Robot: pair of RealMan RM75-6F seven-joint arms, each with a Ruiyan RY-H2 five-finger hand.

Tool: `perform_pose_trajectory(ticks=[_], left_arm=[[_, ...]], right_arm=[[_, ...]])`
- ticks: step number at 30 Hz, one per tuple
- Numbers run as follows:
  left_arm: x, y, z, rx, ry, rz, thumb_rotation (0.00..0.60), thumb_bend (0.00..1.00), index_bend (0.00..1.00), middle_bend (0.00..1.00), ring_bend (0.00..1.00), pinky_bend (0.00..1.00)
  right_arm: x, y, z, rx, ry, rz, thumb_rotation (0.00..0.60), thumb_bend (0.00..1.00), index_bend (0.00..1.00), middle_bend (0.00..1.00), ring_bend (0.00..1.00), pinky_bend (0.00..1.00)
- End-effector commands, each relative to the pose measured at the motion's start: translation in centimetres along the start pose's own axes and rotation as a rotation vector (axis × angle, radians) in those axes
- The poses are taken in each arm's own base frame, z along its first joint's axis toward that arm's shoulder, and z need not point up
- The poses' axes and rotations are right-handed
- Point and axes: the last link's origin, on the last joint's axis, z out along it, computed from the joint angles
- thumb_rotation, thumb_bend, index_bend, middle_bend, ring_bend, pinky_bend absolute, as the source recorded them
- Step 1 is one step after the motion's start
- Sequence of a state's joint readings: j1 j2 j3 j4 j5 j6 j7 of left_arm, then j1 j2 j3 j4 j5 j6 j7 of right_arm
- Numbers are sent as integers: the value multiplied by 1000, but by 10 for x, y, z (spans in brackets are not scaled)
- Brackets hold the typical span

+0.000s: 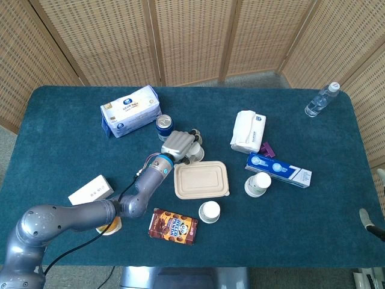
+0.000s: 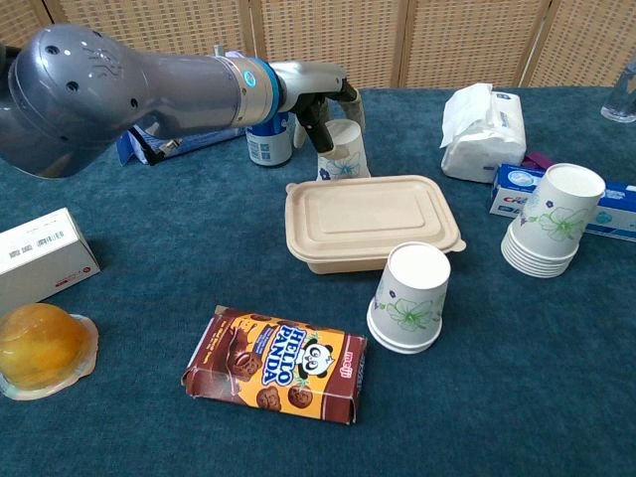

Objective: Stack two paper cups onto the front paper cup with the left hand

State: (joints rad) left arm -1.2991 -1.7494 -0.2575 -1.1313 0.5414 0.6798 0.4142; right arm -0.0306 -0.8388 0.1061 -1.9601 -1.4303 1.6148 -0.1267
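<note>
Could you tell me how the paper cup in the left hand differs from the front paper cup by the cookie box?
The held cup is tilted in the left hand behind the lunch box; the front cup stands free, upside down on the table. The front cup shows several nested rims; the held one looks single. Both are white with a floral print.

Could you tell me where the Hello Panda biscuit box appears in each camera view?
Head view: the Hello Panda box lies near the table's front edge, left of centre.
Chest view: the same box lies at lower centre.
Shared landmark: the tan lidded food container sits just behind it, to the right.
</note>
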Motion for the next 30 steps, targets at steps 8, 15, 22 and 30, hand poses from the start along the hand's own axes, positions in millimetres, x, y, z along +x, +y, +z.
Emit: perform_pose_trajectory(ticks=[8,15,22,30], left_arm=[[36,-4,-32,-64,23,-94,600,448,329,200,364,548],[56,-3,-55,-107,26,-141,600,447,329,199,364,548],[64,12,-73,-177,-1,-155,600,447,327,195,364,548],[59,40,-84,-265,-71,-162,600,446,327,195,364,547]], right_arm=[[-4,-2,3,3,-14,4,600,372,0,137,5,309],[-7,-6,7,18,-20,8,600,372,0,137,5,309],[-8,-9,8,23,-22,11,600,371,0,137,9,309],[-5,-5,5,12,-14,11,600,370,0,137,9,309]])
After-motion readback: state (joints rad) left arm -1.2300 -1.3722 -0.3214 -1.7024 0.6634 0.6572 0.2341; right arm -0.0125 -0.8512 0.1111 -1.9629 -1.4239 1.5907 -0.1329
